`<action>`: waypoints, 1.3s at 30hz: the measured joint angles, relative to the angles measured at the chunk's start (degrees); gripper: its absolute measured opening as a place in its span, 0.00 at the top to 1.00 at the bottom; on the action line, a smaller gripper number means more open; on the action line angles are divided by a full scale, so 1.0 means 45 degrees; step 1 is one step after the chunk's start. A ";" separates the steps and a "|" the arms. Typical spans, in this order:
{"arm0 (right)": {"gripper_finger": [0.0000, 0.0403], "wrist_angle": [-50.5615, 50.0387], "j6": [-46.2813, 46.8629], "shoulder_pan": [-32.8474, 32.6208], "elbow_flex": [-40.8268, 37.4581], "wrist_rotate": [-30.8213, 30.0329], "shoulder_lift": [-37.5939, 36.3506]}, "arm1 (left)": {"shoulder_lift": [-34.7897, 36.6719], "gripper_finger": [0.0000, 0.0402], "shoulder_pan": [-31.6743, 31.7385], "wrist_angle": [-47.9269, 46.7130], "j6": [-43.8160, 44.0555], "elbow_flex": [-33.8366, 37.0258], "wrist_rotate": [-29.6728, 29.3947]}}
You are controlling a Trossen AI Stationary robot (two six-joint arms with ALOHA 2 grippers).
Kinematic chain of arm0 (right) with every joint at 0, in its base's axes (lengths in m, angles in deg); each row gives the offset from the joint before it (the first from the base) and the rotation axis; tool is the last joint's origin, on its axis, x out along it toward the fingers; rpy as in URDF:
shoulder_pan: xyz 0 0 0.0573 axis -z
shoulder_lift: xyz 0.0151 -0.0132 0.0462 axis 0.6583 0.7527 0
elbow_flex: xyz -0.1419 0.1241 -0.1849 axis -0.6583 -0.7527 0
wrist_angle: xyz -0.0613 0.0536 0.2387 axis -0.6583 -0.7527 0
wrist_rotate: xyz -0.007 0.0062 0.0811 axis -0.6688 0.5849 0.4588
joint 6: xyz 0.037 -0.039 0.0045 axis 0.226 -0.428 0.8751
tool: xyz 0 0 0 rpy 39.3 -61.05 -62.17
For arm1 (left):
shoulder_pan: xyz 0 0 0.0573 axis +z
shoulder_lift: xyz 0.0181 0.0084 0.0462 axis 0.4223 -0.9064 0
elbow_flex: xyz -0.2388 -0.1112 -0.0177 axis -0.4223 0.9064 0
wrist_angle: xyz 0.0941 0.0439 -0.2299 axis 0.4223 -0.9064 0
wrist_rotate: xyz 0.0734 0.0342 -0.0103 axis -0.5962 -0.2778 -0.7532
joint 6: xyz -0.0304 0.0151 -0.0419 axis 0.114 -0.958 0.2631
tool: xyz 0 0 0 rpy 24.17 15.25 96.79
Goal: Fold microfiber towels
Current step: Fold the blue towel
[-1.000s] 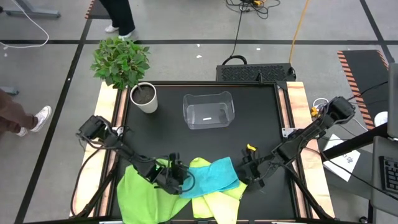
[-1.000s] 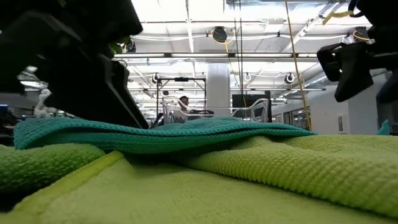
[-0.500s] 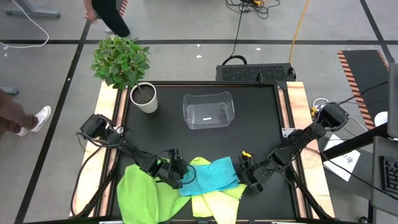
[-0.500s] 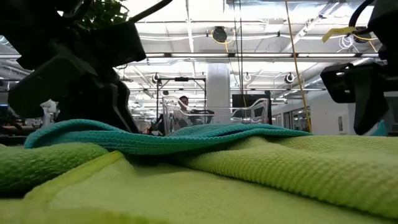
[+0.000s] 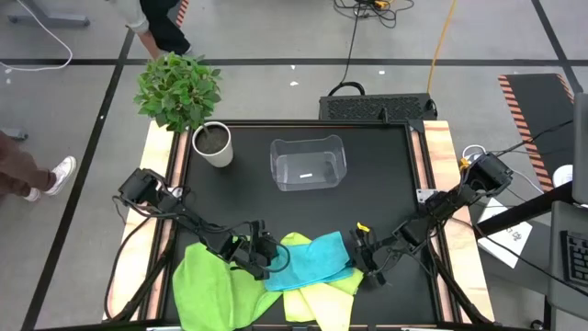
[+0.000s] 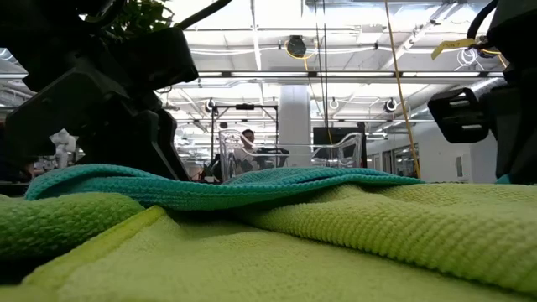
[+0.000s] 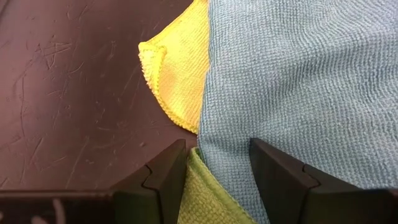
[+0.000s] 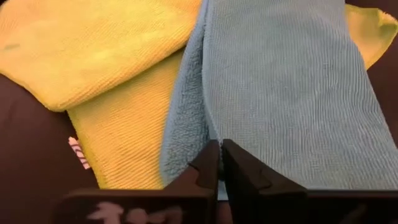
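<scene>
Your right gripper (image 8: 219, 163) is clenched on the near-right edge of the turquoise towel (image 5: 315, 259), which lies at the bench (image 5: 386, 175) front across the pale yellow-green towel (image 5: 322, 292), its long axis running left to right. Your left gripper (image 7: 217, 171) is spread, straddling the towel's left edge without pinching it. Lift now and only one side rises; the bright green towel (image 5: 209, 283) beneath the left fingers may drag along.

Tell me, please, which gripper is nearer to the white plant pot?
Left. The left gripper sits just below the white plant pot, at the towels; the right gripper is farther across the table.
</scene>
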 joint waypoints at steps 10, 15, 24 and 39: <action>1.00 -0.0114 0.0833 -0.0497 0.0036 0.0028 -0.0263 | 0.0000 0.55 0.0155 -0.0060 -0.0081 0.0000 0.0010; 1.00 -0.1036 0.1535 -0.0951 0.0585 -0.0020 -0.0296 | 0.0000 0.55 0.0254 -0.0124 -0.0115 0.0000 0.0010; 1.00 -0.1780 0.2409 -0.1175 0.0748 -0.0117 -0.0248 | 0.0000 0.55 0.0311 -0.0148 -0.0179 0.0000 0.0092; 0.64 -0.1646 0.2759 -0.1129 0.0748 -0.0015 -0.0248 | 0.0010 0.55 0.0311 -0.0112 -0.0200 0.0000 0.0647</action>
